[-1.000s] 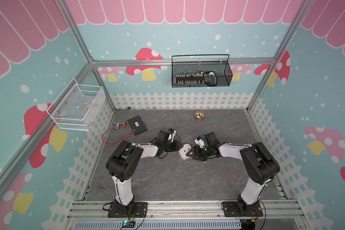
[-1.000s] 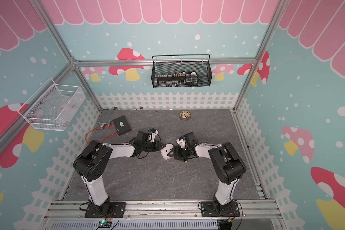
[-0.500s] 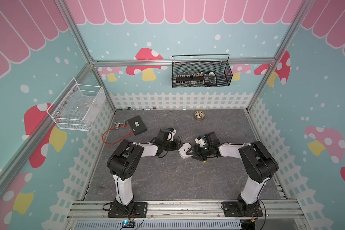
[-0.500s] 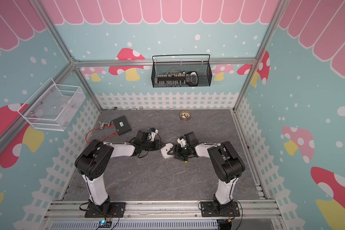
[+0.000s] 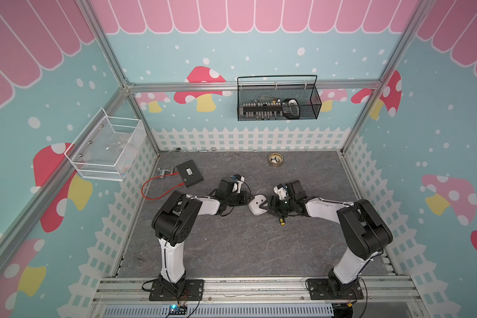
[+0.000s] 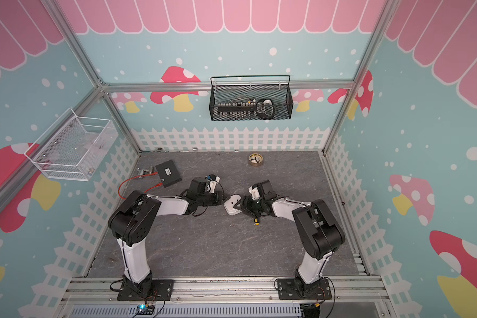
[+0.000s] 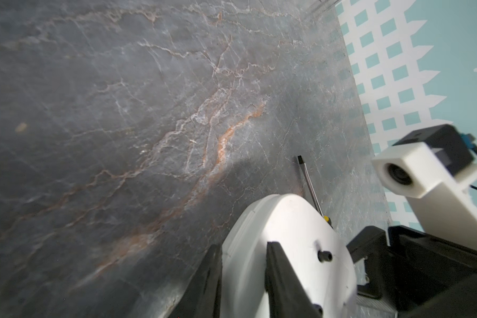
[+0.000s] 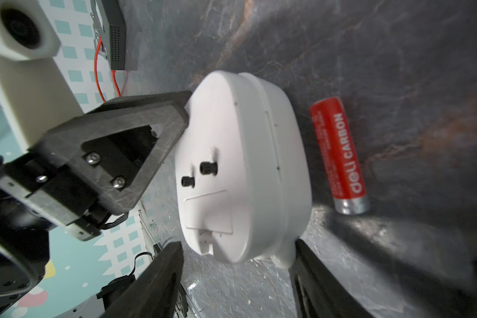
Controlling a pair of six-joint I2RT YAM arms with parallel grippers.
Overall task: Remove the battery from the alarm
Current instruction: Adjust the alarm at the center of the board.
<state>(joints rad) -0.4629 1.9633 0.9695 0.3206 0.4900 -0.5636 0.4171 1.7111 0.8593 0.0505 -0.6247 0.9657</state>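
One white alarm [image 8: 245, 165] sits near the middle of the desk [image 5: 232, 247], its back showing two black knobs. The left fingers [image 7: 210, 275] are clamped on its rim. The right fingers [image 8: 160, 275] straddle its other end; whether they press it I cannot tell. One red battery [image 8: 339, 154], marked "deli CARBON", lies on the desk just beside the alarm, outside both pairs. One screwdriver [image 7: 309, 181] lies nearby.

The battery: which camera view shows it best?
The right wrist view. There the red battery lies whole and sharp on the table beside the alarm, its print readable. The left wrist view shows the alarm but no battery; in both top views I cannot make it out.
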